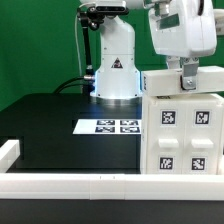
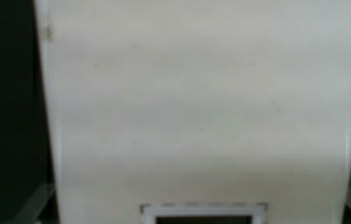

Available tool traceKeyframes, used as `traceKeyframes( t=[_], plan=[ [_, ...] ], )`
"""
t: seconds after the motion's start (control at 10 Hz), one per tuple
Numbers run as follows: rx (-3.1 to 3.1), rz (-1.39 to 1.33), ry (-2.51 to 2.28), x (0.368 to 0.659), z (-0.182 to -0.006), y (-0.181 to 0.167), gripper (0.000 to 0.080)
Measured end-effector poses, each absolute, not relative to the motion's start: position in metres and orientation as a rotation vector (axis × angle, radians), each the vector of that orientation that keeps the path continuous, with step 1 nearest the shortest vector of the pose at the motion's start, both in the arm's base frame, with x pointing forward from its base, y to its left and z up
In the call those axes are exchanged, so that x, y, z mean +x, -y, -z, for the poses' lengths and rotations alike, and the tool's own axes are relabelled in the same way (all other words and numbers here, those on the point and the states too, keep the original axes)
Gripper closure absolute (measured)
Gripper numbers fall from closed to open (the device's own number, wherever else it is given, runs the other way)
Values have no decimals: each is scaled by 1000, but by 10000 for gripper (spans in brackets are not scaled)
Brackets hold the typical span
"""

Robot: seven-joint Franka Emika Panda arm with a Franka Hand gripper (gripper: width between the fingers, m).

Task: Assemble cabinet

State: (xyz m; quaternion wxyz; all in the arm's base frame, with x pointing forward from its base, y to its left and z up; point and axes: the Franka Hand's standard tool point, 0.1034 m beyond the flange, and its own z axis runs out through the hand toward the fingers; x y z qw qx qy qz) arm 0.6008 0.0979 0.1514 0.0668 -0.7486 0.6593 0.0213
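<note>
Hanging at 12 o'clock over the cabinet (image 1: 182,130), the hand (image 1: 188,84) is touching or nearly touching its top edge. The cabinet is standing at 3 o'clock on the black counter (image 1: 50,130), its long axis seemingly upright and tags facing out. The marker board (image 1: 118,126) is lying at its 9 o'clock. The wrist view is showing only white cabinet surface, and I cannot tell the finger spread, but it is most likely gripping the cabinet.

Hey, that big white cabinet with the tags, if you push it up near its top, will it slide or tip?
The cabinet looks like rigid plastic, so it probably won't flex. It stands high above the black table, so a push near its top, where the gripper is, might tip it rather than slide it. Its smooth faces may be slippery.
</note>
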Motion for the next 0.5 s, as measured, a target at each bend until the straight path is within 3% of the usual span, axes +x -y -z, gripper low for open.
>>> traceKeyframes(
  t=[0.1, 0.2, 0.5],
  plan=[
    [-2276, -63, -1966, 601, -151, -98, 221],
    [-2317, -70, -1922, 600, -152, -100, 166],
    [-2553, -108, -1606, 597, -179, -110, 152]
  ],
)
